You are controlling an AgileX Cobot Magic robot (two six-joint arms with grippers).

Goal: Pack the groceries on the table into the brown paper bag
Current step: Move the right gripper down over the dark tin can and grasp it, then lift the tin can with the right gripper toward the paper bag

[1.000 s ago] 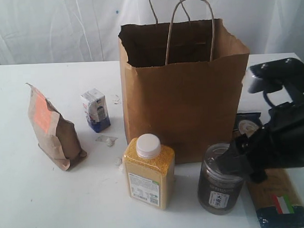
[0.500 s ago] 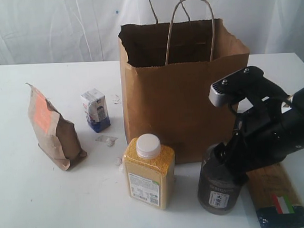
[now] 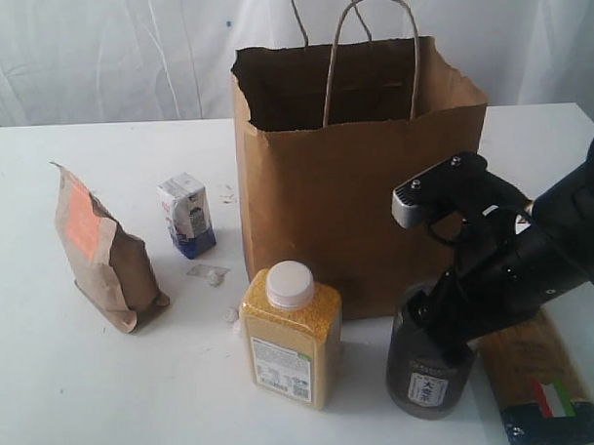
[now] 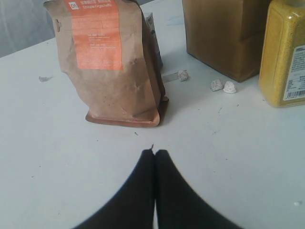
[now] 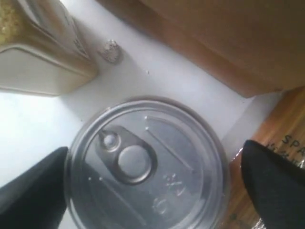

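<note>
The tall brown paper bag (image 3: 354, 181) stands upright at the middle back of the table (image 3: 69, 406). In front of it, at the right, is the dark pull-tab can (image 3: 427, 376). My right gripper (image 5: 152, 186) is open and lowered over the can (image 5: 143, 162), one finger on each side of its lid. The long spaghetti packet (image 3: 541, 370) lies just right of the can. Also standing on the table are the yellow-grain bottle (image 3: 291, 335), the small white-blue carton (image 3: 186, 215) and the brown orange-labelled pouch (image 3: 103, 249). My left gripper (image 4: 155, 152) is shut and empty, low over the table near the pouch (image 4: 112, 62).
Small crumpled scraps (image 3: 209, 274) lie between the carton and the bottle, and show in the left wrist view as scraps (image 4: 223, 86). White curtains hang behind the table. The bag's two loop handles (image 3: 369, 44) stick up above its open top.
My right arm has swung left and down, and its open fingers now straddle the top of the can. The left gripper and the groceries have not moved.
</note>
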